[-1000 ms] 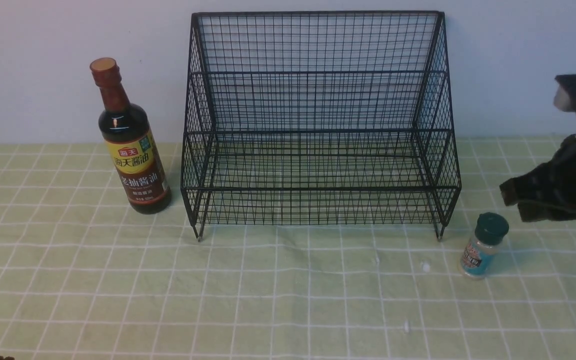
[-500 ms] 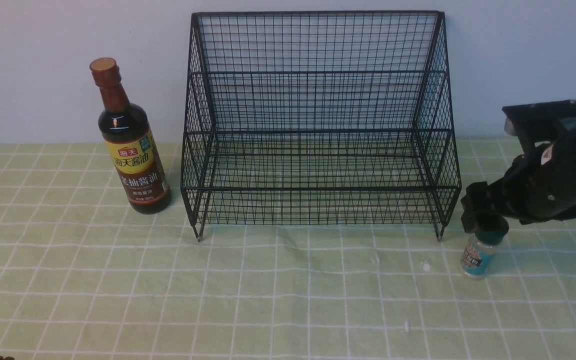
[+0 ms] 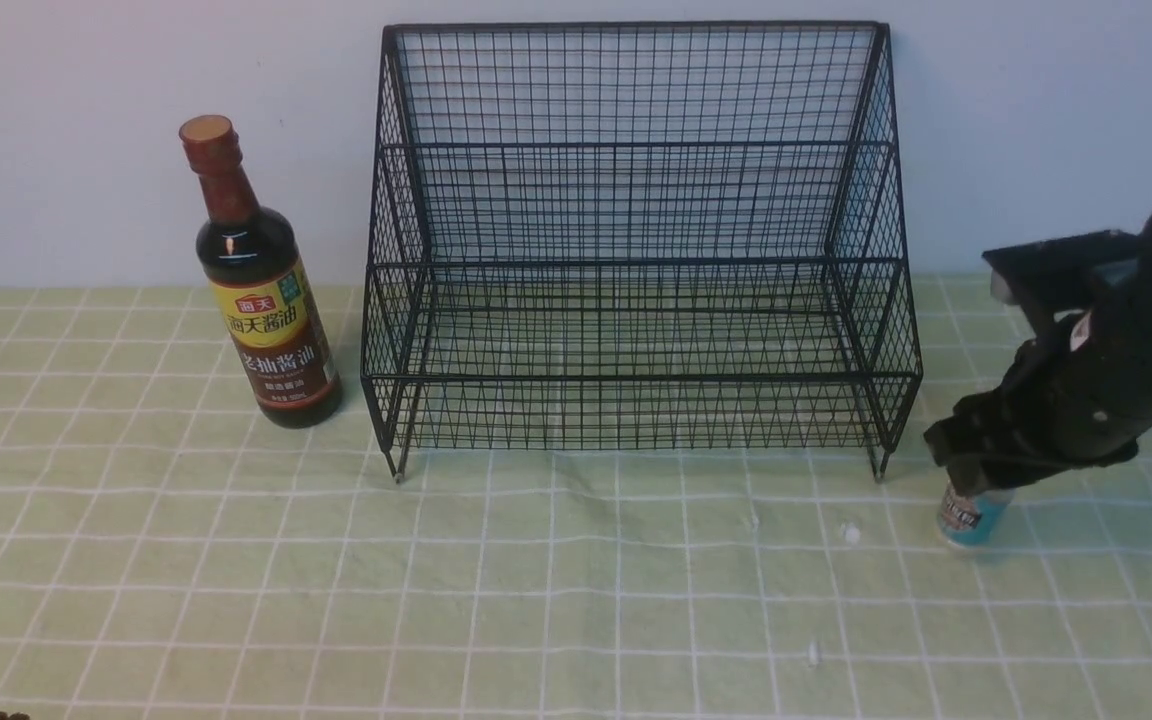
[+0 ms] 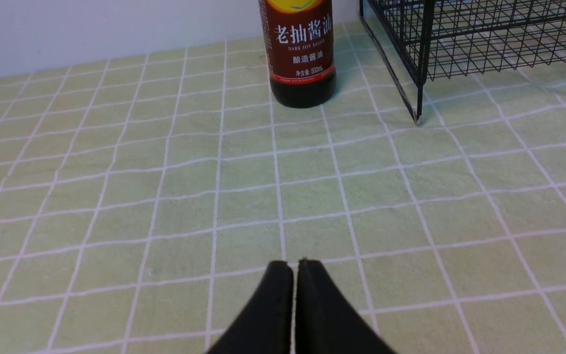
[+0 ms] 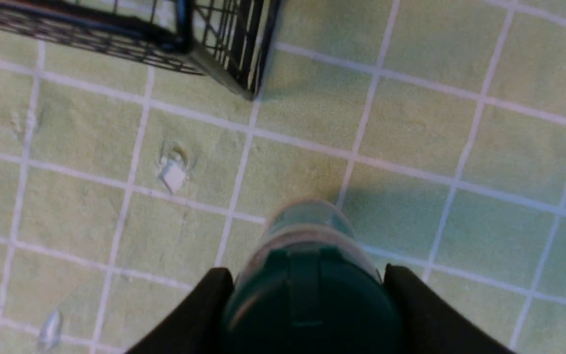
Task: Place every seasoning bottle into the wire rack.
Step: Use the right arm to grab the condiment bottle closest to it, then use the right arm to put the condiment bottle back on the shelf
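Observation:
The tall dark soy-sauce bottle (image 3: 266, 300) stands upright left of the black wire rack (image 3: 636, 200), whose two tiers hold nothing. The small clear shaker (image 3: 971, 518) stands on the cloth by the rack's front right foot. My right gripper (image 3: 971, 470) comes down over it from the right and hides its cap. In the right wrist view the fingers (image 5: 204, 305) press both sides of the dark green cap (image 5: 307, 305). My left gripper (image 4: 294, 265) is shut and holds nothing, low over the cloth, well short of the soy-sauce bottle (image 4: 302, 59).
A green checked cloth (image 3: 536, 600) covers the table, with a white wall close behind the rack. Small white scraps (image 3: 849, 533) lie on the cloth in front of the rack's right foot (image 5: 248, 93).
My right gripper swung in from the right, dropped over the shaker's cap and narrowed onto it. The shaker shifted slightly right. The left gripper and the soy-sauce bottle stayed still.

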